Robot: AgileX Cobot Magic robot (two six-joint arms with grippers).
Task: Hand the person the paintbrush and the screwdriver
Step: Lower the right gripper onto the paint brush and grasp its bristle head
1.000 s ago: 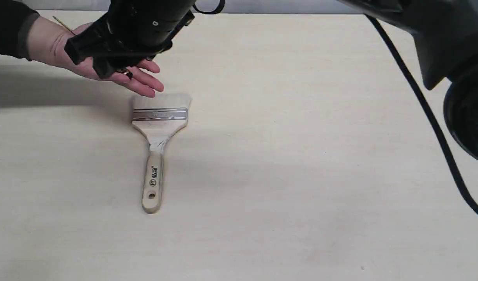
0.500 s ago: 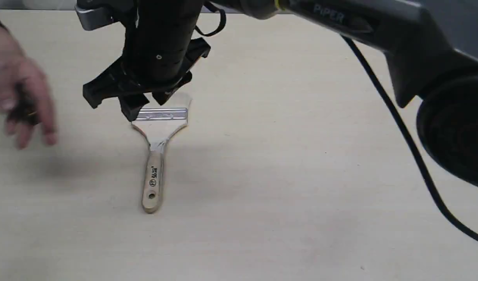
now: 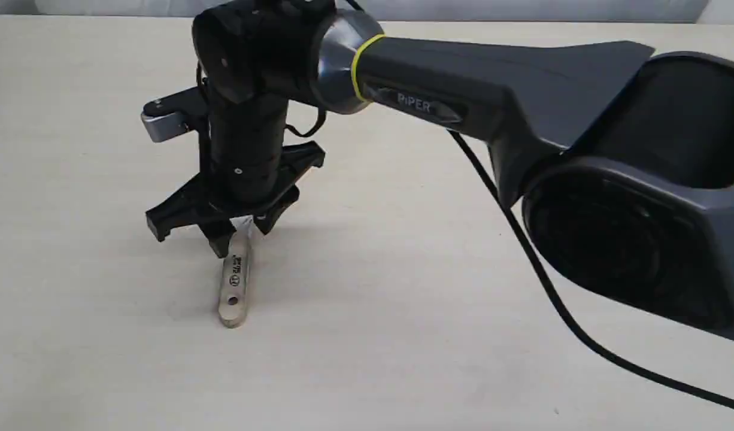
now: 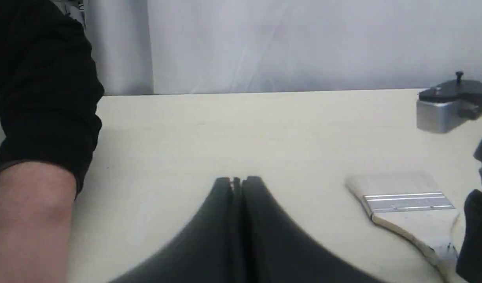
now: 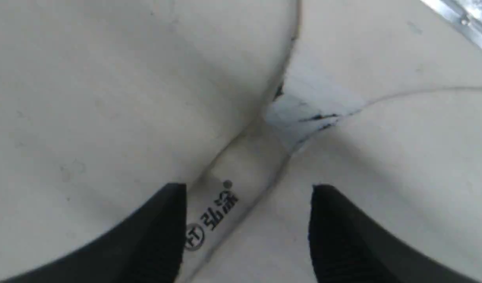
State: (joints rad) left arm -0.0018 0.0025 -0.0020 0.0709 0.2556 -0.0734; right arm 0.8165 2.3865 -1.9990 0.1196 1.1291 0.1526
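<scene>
The paintbrush (image 3: 233, 287) lies flat on the table, and only its wooden handle shows below my right gripper (image 3: 241, 236). That gripper is open and low, with one finger on each side of the handle's neck. In the right wrist view the printed handle (image 5: 225, 173) runs between the two black fingertips (image 5: 166, 220) of the right gripper (image 5: 249, 188). My left gripper (image 4: 237, 181) is shut and empty, to one side of the brush head (image 4: 402, 196). The person's bare forearm (image 4: 28, 220) with its dark sleeve shows only in the left wrist view. The screwdriver is out of view.
The right arm (image 3: 493, 102) stretches across the pale table (image 3: 403, 335) from the right, trailing a black cable (image 3: 552, 299). A grey camera block (image 4: 437, 114) on that arm juts out above the brush.
The person's hand drew away to the left and out of the exterior view, holding something dark. My right gripper came down from that hand and along the brush to the handle's neck.
</scene>
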